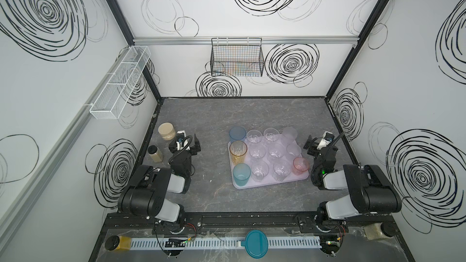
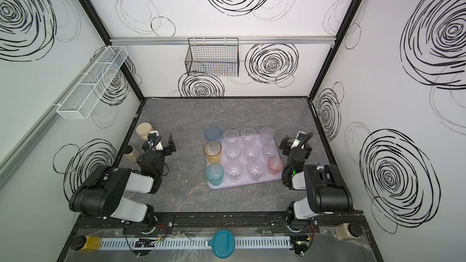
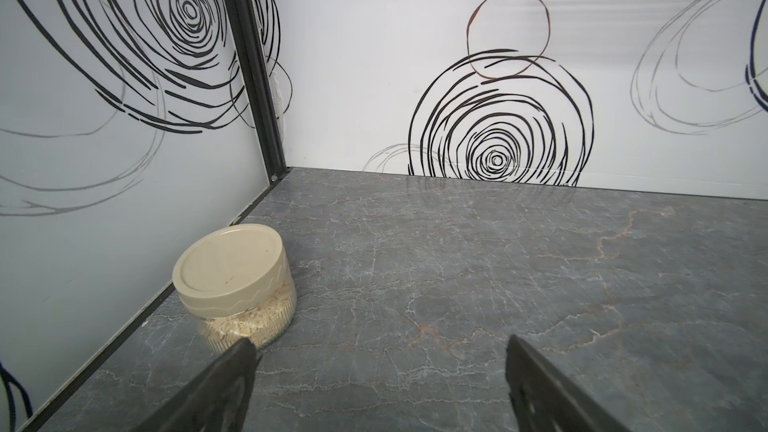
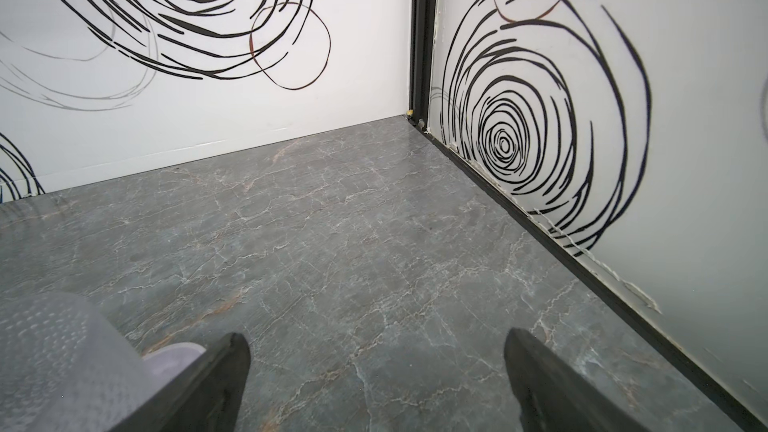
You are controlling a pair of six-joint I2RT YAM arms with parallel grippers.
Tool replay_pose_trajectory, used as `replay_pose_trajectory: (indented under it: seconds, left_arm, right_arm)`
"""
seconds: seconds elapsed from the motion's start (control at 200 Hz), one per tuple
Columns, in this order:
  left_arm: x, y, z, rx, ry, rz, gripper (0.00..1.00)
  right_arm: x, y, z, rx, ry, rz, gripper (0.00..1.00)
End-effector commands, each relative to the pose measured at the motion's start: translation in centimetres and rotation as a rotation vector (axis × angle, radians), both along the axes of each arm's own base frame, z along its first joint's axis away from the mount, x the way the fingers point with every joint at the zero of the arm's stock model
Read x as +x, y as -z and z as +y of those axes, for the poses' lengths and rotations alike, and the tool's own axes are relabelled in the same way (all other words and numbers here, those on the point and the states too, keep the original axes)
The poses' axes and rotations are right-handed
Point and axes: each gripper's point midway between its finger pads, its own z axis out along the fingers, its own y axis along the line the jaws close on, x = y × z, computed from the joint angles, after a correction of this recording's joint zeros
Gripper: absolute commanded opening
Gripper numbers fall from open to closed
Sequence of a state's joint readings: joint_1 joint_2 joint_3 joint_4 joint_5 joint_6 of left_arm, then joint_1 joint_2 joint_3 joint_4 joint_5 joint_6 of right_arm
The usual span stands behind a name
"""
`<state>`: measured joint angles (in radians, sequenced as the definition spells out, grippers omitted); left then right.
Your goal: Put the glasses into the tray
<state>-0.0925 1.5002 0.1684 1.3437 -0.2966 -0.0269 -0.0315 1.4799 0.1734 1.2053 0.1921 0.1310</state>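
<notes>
In both top views the glasses [image 1: 257,151] are all standing in the lilac tray [image 1: 272,185] — seemingly done. Left wrist: the left gripper [image 3: 378,347] is gaping empty near a beige-lidded jar [image 3: 232,280]. Right wrist: the right gripper [image 4: 376,342] is gaping empty beside a frosted tumbler [image 4: 54,347] — back away without nudging it.

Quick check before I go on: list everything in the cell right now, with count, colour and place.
table: 1, grey marbled
tray: 1, pale lilac, middle of the table
glasses: 12, upright in a block on the tray; 6 clear, 2 frosted, 1 each blue, amber, teal, pink; blue one's base at the far corner is hidden
jars: 4, beige or yellowish contents; 2 standing by the left wall, 2 lying on the front ledge
lid: 1, teal, front ledge
white basket: 1, mesh, left wall
black basket: 1, wire, back wall
left claw: open, empty, near the round jar
right claw: open, empty, right of the tray
</notes>
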Motion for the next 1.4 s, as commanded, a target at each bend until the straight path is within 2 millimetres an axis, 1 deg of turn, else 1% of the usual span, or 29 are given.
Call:
replay_pose_trajectory:
  seconds: [0.0, 0.39, 0.495, 1.166, 1.201, 1.236, 1.256, 1.396]
  left_arm:
    - [0.0, -1.8, -0.1, -0.012, 0.011, -0.081, 0.96]
    - [0.1, -1.8, -0.4, -0.002, 0.017, -0.075, 0.96]
    - [0.1, -1.8, -0.4, -0.002, 0.017, -0.075, 0.96]
    - [0.1, -1.8, -0.3, -0.004, 0.017, -0.077, 0.96]
    - [0.0, -1.8, -0.7, 0.009, 0.038, -0.077, 0.96]
    - [0.2, -1.8, -2.2, 0.038, 0.119, -0.076, 0.96]
    - [0.3, -1.7, -2.6, 0.047, 0.139, -0.066, 0.96]
    - [0.4, -1.7, -2.5, 0.032, 0.151, -0.066, 0.96]
  right_arm:
    - [0.3, -1.2, -0.1, -0.005, 0.015, -0.034, 1.00]
    - [0.4, -1.2, -0.1, -0.005, 0.015, -0.033, 1.00]
    - [0.6, -1.2, 0.4, -0.021, -0.001, -0.025, 1.00]
    - [0.6, -1.2, 0.3, -0.021, 0.000, -0.024, 1.00]
    - [0.6, -1.2, 0.3, -0.021, 0.000, -0.025, 1.00]
    - [0.6, -1.2, 0.3, -0.022, 0.001, -0.024, 1.00]
    - [0.6, -1.2, 0.3, -0.022, 0.001, -0.025, 1.00]
    - [0.6, -1.2, 0.3, -0.022, 0.001, -0.025, 1.00]
